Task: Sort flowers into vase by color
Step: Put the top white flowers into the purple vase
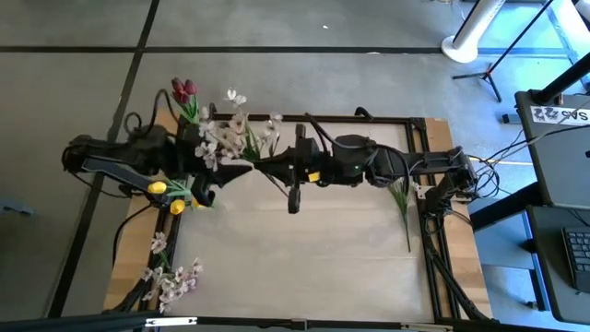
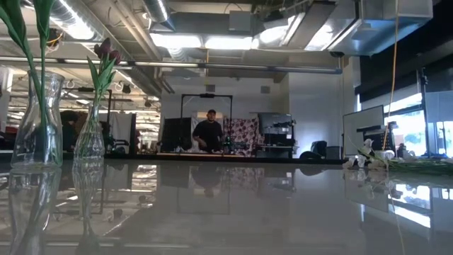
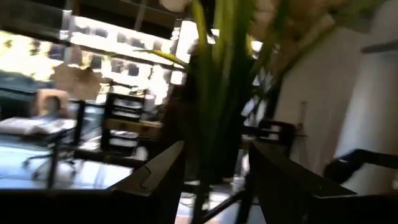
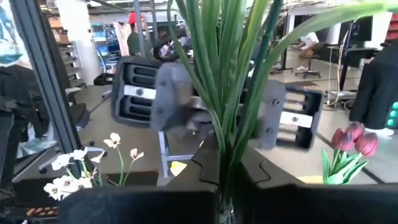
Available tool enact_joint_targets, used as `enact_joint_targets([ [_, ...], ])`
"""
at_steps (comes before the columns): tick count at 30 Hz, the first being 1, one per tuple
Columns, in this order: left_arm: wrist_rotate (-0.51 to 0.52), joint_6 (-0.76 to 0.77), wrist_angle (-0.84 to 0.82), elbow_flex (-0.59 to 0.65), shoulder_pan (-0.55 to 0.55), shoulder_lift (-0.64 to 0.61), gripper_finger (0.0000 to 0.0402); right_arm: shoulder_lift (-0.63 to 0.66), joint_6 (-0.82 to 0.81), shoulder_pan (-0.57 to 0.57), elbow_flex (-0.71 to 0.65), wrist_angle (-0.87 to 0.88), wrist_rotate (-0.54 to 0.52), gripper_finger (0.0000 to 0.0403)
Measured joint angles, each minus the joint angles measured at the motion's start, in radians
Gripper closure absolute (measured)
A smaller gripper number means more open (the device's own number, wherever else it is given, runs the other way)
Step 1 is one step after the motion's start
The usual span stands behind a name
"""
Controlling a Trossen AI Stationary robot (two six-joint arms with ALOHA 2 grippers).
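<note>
Two arms meet over one bunch near the table's middle.

The right gripper (image 1: pixel 261 166) is clamped on green stems (image 4: pixel 224 81) of the white flowers (image 1: pixel 230 134), steadying them upright, probably while the left gripper (image 3: pixel 214 177) stands spread around them.

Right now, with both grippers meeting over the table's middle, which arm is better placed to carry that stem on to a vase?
The left. The right gripper is shut on the green stem, while the left gripper stands open around it. The vases stand at the left arm's side.
</note>
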State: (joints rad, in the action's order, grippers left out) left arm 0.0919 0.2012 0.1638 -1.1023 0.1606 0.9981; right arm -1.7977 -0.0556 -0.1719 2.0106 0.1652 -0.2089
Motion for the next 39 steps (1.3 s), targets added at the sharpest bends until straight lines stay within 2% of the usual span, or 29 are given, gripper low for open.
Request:
enact_joint_targets([
  [8,-0.105,-0.009,0.074,0.0,-0.071,0.04,0.0229,-0.006,0.022,0.002,0.0,-0.008,0.015,0.0394],
  [12,-0.109,0.002,0.168,0.0,-0.074,0.066,0.0231,-0.006,0.047,0.002,0.0,0.013,-0.027,0.0384],
  [15,-0.105,0.002,0.164,-0.001,-0.074,0.078,0.0249,-0.006,0.066,0.002,0.0,0.013,-0.05,0.0367],
  [17,-0.102,0.006,0.154,0.0,-0.074,0.08,0.0278,-0.007,0.068,0.001,0.0,0.02,-0.052,0.035],
  [21,-0.091,0.008,0.086,0.0,-0.074,0.043,0.0371,-0.007,0.086,0.0,0.0,0.02,-0.011,0.0301],
  [22,-0.077,0.008,0.054,0.0,-0.074,0.026,0.0384,-0.007,0.088,0.001,0.0,0.02,0.004,0.0285],
  [27,-0.1,-0.015,-0.103,0.0,-0.073,-0.085,0.0388,-0.005,0.087,-0.015,0.0,0.023,0.094,0.02],
  [30,-0.169,-0.018,-0.173,0.0,-0.073,-0.167,0.039,0.0,0.087,-0.043,0.0,0.053,0.115,0.0155],
  [33,-0.245,0.009,-0.245,-0.021,-0.061,-0.247,0.0392,0.0,0.078,-0.072,0.0,0.12,0.116,0.0128],
  [39,-0.486,0.082,-0.4,-0.131,-0.009,-0.34,0.0393,-0.004,0.046,-0.123,0.0,0.226,0.107,0.0131],
])
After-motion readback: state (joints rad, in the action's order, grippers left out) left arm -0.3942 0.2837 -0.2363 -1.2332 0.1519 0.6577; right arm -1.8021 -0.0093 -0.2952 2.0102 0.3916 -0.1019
